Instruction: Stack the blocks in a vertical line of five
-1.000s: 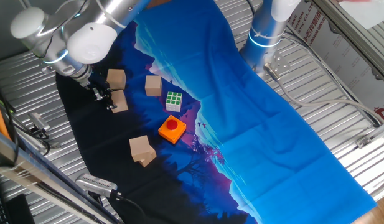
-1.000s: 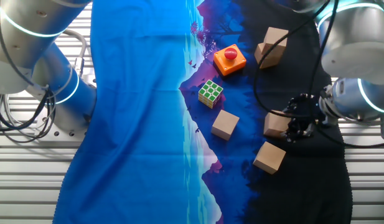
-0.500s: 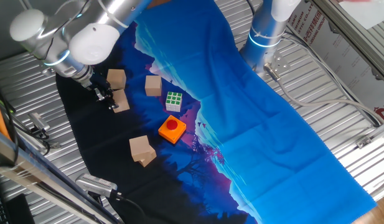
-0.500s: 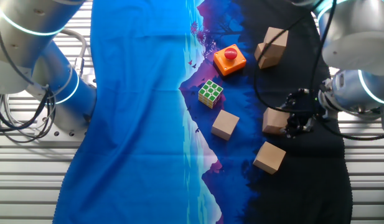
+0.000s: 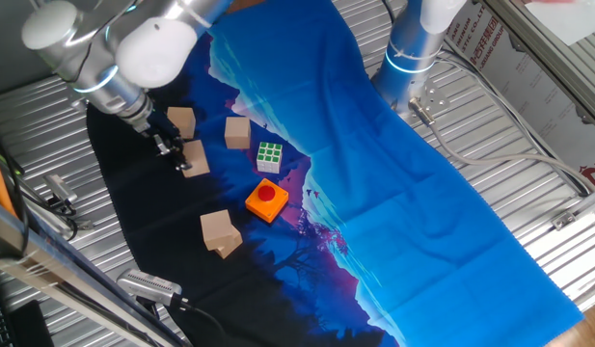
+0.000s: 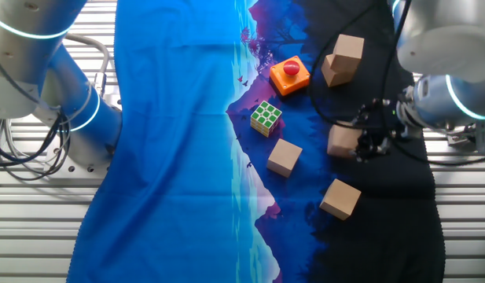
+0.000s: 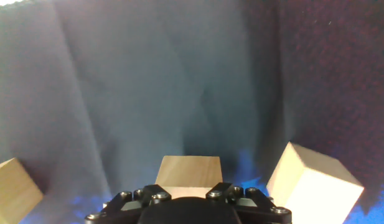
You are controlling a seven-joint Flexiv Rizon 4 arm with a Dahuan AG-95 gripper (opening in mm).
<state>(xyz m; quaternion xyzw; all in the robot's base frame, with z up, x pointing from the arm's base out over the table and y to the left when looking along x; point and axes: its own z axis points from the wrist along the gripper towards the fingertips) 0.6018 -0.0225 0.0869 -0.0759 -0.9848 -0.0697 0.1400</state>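
Observation:
My gripper [image 5: 175, 150] [image 6: 358, 144] is shut on a light-tan wooden block [image 5: 195, 158] [image 6: 341, 141] over the black part of the cloth. In the hand view the gripper [image 7: 188, 185] shows that block [image 7: 188, 170] between its jaws. A loose block [image 5: 181, 121] [image 6: 339, 198] lies close beside it, and another block [image 5: 237, 132] [image 6: 284, 157] sits near the puzzle cube. Two more blocks [image 5: 220, 233] [image 6: 343, 58] rest one on the other. In the hand view, one block [image 7: 313, 180] flanks the held one on the right and another block [image 7: 11, 190] on the left.
A green-and-white puzzle cube [image 5: 269, 156] [image 6: 266, 117] and a flat orange block with a red button [image 5: 266, 200] [image 6: 290, 75] sit at the border of the blue cloth [image 5: 413, 183]. A second arm's base [image 5: 408, 53] [image 6: 61, 102] stands beside the cloth.
The gripper has shifted with the block held in it, a little toward the puzzle cube and away from the neighbouring loose block. The other blocks have not moved.

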